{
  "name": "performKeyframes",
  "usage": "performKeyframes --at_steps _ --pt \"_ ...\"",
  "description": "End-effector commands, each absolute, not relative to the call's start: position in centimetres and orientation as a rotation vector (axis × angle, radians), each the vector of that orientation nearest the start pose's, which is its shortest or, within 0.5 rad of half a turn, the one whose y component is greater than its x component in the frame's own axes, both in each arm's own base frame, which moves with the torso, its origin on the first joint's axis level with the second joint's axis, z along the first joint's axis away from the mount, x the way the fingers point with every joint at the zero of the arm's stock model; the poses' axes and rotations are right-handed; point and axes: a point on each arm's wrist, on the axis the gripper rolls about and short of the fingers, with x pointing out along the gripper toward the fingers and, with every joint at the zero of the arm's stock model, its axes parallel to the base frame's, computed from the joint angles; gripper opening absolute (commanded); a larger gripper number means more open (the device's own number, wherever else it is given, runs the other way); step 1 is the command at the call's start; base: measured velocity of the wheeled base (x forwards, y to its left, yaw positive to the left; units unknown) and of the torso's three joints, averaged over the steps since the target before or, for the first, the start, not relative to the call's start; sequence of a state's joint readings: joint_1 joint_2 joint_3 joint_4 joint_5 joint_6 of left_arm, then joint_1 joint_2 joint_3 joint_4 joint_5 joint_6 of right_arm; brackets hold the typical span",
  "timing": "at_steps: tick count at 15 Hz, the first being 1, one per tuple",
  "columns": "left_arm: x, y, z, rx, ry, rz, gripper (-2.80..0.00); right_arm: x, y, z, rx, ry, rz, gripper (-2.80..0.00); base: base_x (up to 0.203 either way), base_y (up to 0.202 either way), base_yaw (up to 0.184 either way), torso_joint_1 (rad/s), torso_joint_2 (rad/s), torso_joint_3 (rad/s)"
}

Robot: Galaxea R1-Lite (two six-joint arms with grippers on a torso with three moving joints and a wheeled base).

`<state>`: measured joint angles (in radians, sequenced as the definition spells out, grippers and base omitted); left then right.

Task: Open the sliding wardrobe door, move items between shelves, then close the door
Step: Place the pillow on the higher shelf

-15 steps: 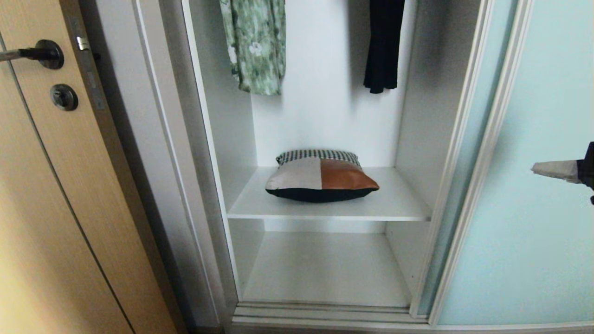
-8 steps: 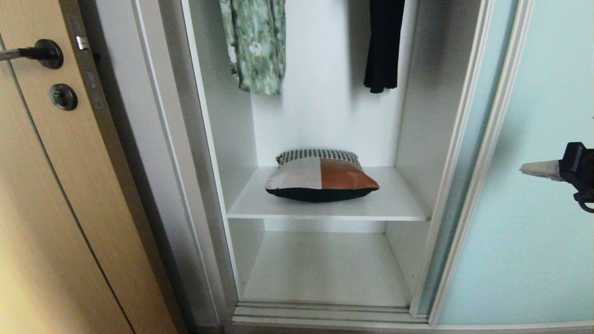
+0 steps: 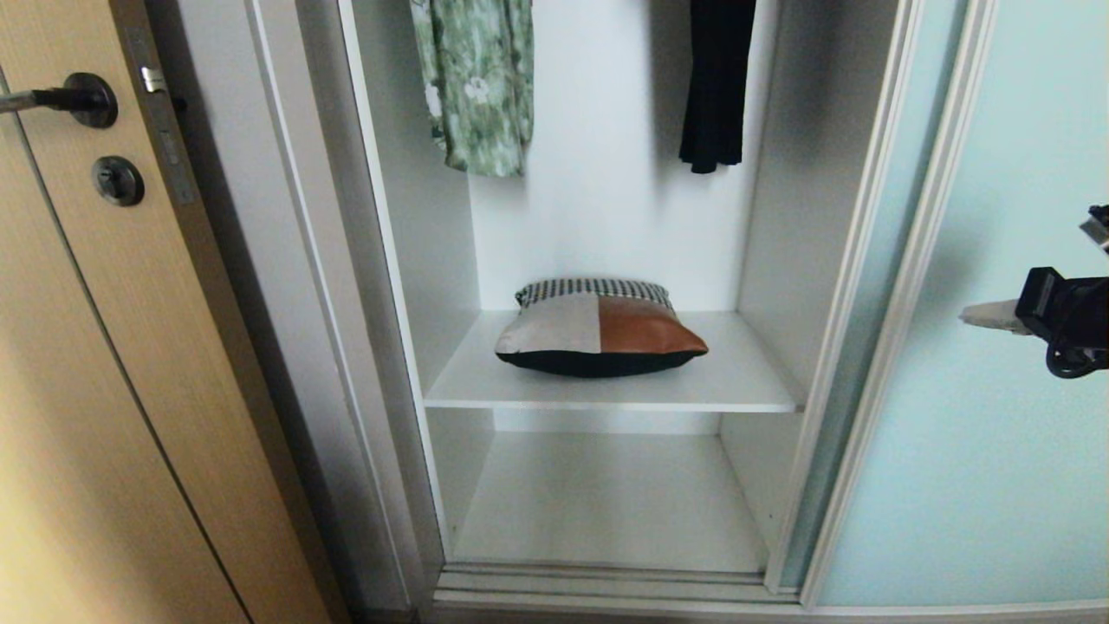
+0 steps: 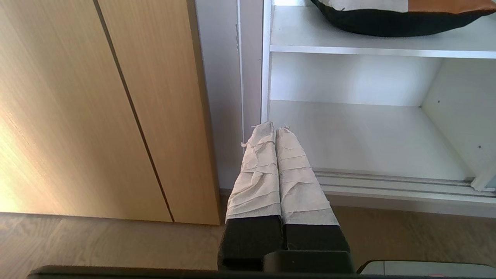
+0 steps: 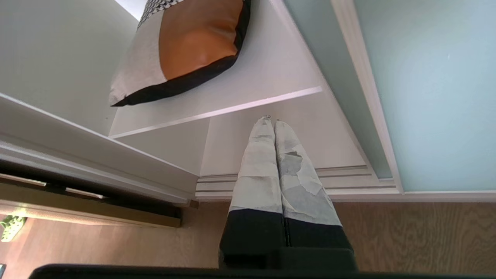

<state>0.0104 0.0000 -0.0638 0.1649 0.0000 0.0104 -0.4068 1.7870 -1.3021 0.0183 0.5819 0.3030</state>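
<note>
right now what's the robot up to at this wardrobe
The sliding door is already pushed aside, so the compartment is open. A patchwork cushion in black, white and rust-orange lies on the upper shelf; the lower shelf has nothing on it. The right gripper is shut and empty, out in front of the glass door, not touching anything yet. The left gripper is shut too, low by the wardrobe's left edge. A green floral garment and a black one hang above.
</note>
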Motion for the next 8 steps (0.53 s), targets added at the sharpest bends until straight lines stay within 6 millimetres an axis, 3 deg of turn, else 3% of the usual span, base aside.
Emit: performKeyframes --at_steps 1,8 --pt "-2.8 0.0 7.6 0.01 0.103 0.01 -2.8 33.2 -12.9 22.2 0.546 0.485 0.106 -2.8 0.0 0.0 0.0 0.0 0.0 0.0" --pt "-2.8 0.0 7.6 0.01 0.103 0.01 -2.8 36.6 -14.2 20.5 0.546 0.498 0.059 -2.8 0.0 0.0 0.0 0.0 0.0 0.0"
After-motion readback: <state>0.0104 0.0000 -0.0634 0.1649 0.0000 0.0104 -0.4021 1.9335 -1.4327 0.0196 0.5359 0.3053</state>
